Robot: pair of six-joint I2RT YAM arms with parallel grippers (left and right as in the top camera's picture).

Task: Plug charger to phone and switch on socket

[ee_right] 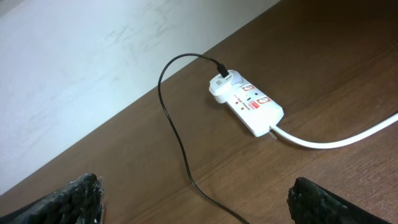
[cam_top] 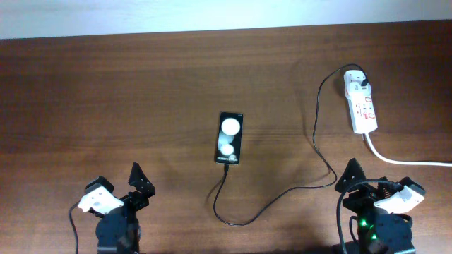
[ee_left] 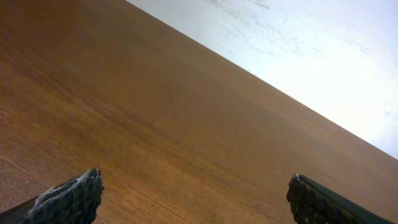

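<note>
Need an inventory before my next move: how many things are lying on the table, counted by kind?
Phone: 1
Charger cable: 1
Power strip: 1
Total: 3

You see the charger (ee_right: 219, 86) plugged into the far end of the socket (ee_right: 254, 107), its black cable trailing nearer across the table (ee_right: 323, 68).

Dark brown wood-grain tabletop (cam_top: 106, 92), grain running side to side, pale white wall (cam_top: 212, 14) strip just beyond its far edge
</note>
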